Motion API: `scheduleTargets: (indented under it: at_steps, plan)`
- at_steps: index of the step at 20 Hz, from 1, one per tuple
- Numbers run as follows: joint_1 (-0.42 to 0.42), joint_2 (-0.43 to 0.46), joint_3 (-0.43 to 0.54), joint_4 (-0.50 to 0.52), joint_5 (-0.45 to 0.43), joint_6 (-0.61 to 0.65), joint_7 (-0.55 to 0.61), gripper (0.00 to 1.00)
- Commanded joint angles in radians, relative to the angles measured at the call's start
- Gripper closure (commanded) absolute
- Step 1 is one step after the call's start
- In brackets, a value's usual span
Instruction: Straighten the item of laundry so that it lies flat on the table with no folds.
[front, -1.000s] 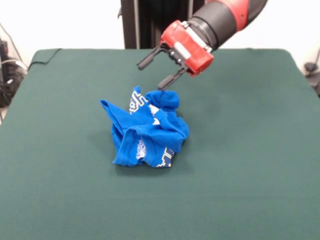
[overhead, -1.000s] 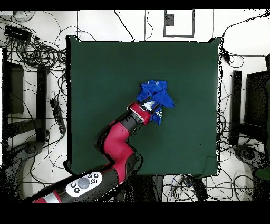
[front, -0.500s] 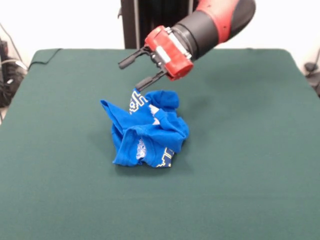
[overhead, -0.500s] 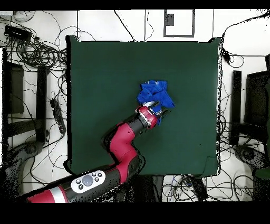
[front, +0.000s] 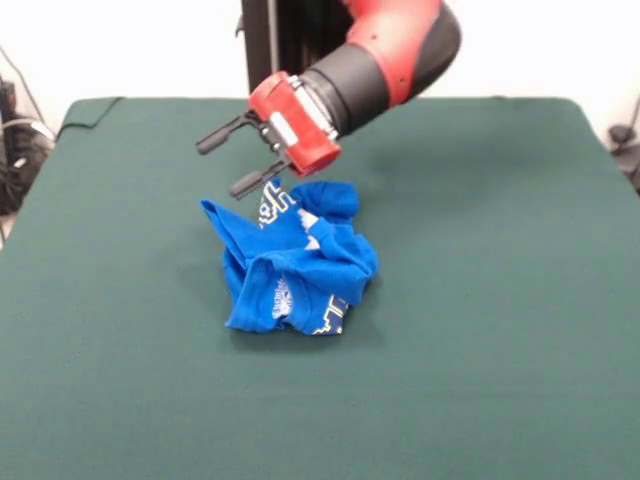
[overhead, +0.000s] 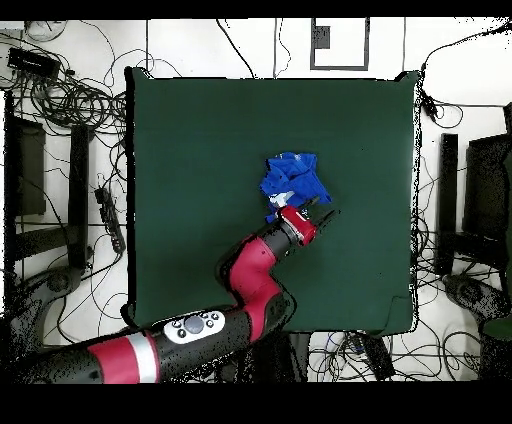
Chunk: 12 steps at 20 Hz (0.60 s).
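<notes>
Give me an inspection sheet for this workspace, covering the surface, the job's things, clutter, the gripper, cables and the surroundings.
Surface: table covered in dark green cloth, lying smooth.
Job's things: blue T-shirt crumpled in a heap near the table's middle, folds throughout, print only partly showing.
Clutter: nothing seen on the table besides the shirt.
Gripper: gripper open, empty, hanging just above the heap's far edge, not holding cloth.
Cables: many loose cables on the floor around the table.
Surroundings: black equipment stands beside the table; white floor.
</notes>
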Motion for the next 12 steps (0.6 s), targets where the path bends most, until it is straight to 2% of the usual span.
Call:
scheduleTargets:
  at_steps: [1, 4, 7, 12]
  plan:
    - [-0.041, 0.051, 0.247, -0.181, -0.093, -0.162, 0.413, 0.00]
    - [-0.046, 0.043, 0.283, -0.185, -0.097, -0.214, 0.454, 0.00]
    - [-0.059, 0.011, 0.310, -0.172, -0.162, -0.236, 0.502, 0.00]
    - [-0.191, -0.117, 0.387, -0.171, -0.553, -0.148, 0.569, 0.00]
